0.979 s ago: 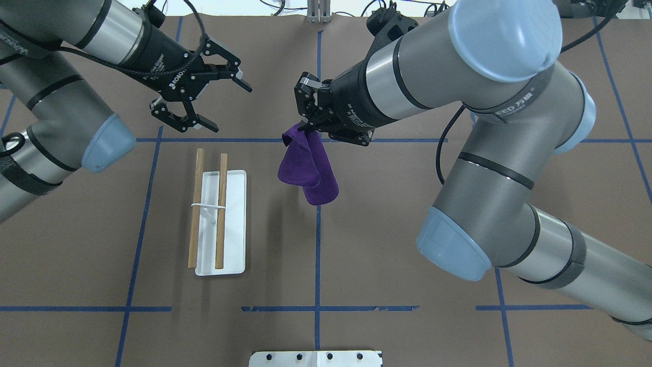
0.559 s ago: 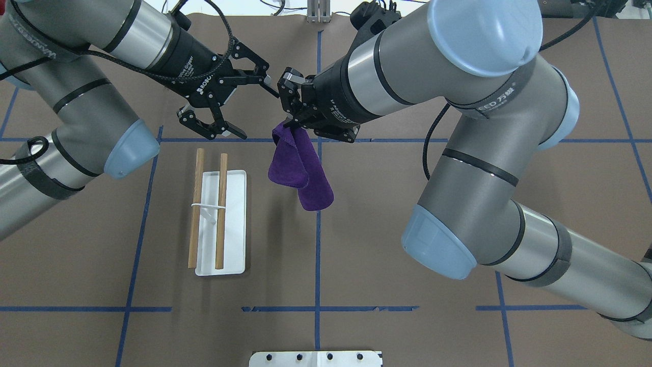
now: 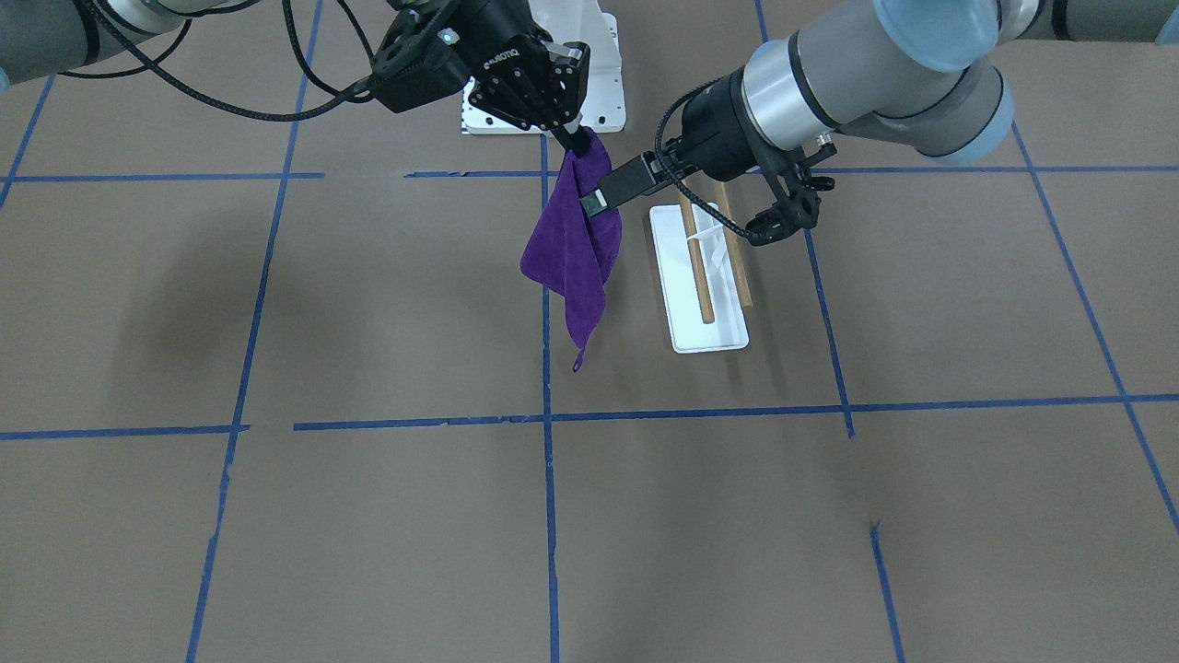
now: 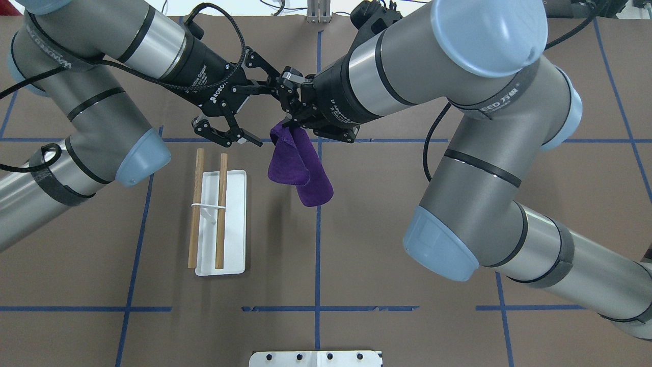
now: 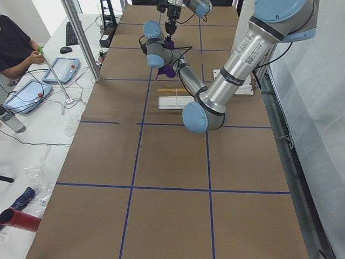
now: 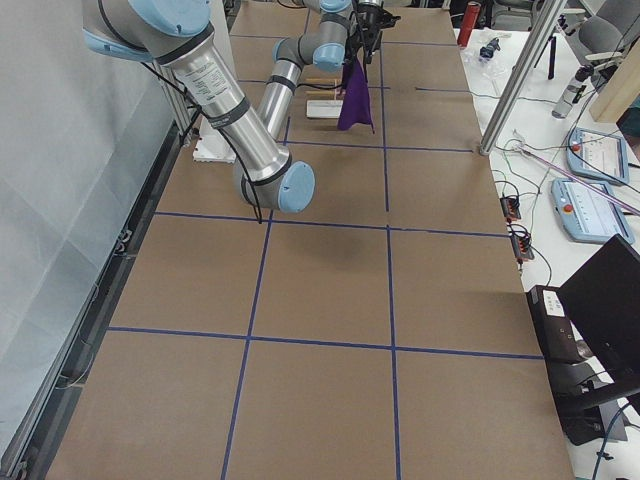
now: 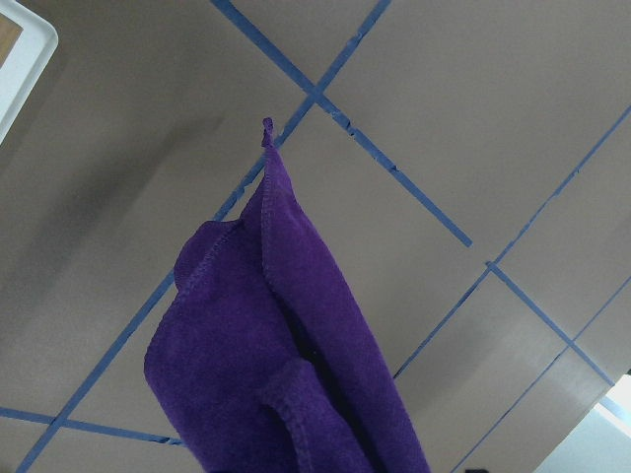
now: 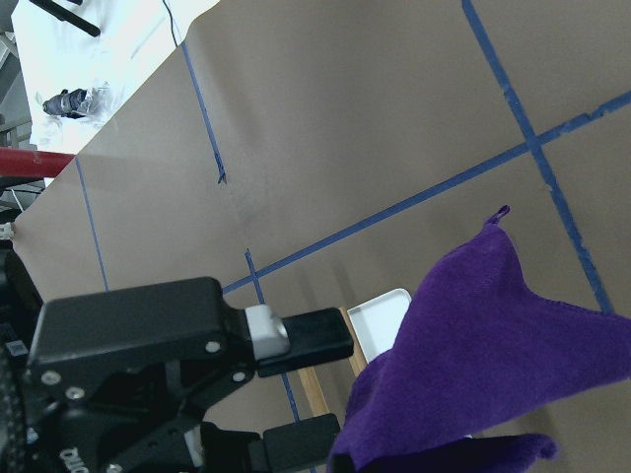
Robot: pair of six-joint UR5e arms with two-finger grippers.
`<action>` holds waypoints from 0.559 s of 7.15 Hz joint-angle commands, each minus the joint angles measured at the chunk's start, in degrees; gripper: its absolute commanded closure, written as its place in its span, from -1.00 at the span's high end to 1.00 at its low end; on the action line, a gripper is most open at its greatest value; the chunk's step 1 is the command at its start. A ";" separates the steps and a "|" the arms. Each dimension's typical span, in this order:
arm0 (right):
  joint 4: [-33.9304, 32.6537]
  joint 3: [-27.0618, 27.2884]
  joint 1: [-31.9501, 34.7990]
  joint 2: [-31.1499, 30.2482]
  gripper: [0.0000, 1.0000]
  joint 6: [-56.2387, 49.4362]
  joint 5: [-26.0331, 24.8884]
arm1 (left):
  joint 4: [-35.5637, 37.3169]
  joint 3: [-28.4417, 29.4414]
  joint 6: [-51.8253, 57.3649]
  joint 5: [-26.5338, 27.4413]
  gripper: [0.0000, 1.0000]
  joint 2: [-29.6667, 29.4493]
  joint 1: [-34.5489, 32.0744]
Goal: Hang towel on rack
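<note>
The deep-purple towel (image 4: 300,163) hangs folded in the air from my right gripper (image 4: 291,116), which is shut on its top edge. Its loop tag (image 3: 577,366) points down. My left gripper (image 4: 267,117) is open right beside the towel's top, one finger (image 3: 599,198) lying across the cloth. The right wrist view shows those open fingers (image 8: 296,335) next to the towel (image 8: 493,335). The rack (image 4: 222,204), two wooden dowels on a white base (image 4: 233,239), stands on the table to the left of the towel and below my left gripper.
The big white bolted pedestal (image 4: 316,358) sits at the near table edge. Blue tape lines cross the brown table (image 4: 387,244). In the exterior left view an operator (image 5: 16,46) and a metal post (image 5: 81,38) are beside the table.
My left gripper has moved right, from above the rack's far end up to the towel's top, staying open. My right gripper shifted slightly left with the towel, then held.
</note>
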 commanded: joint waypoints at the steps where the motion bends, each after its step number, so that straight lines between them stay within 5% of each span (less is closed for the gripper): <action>1: 0.00 0.25 0.00 -0.05 -1.00 -0.05 0.00 | -0.23 0.09 -0.86 0.09 -0.17 -0.04 0.05; 2: 0.00 0.25 0.00 -0.05 -1.00 0.03 0.00 | -0.32 0.00 -0.96 0.09 -0.52 -0.04 0.05; 3: 0.00 0.16 0.00 0.04 -1.00 0.03 0.00 | -0.41 0.00 -1.05 0.09 -0.62 -0.12 0.49; 4: 0.09 0.16 0.00 -0.05 -1.00 -0.05 0.00 | -0.41 0.00 -1.05 0.09 -1.00 -0.12 0.49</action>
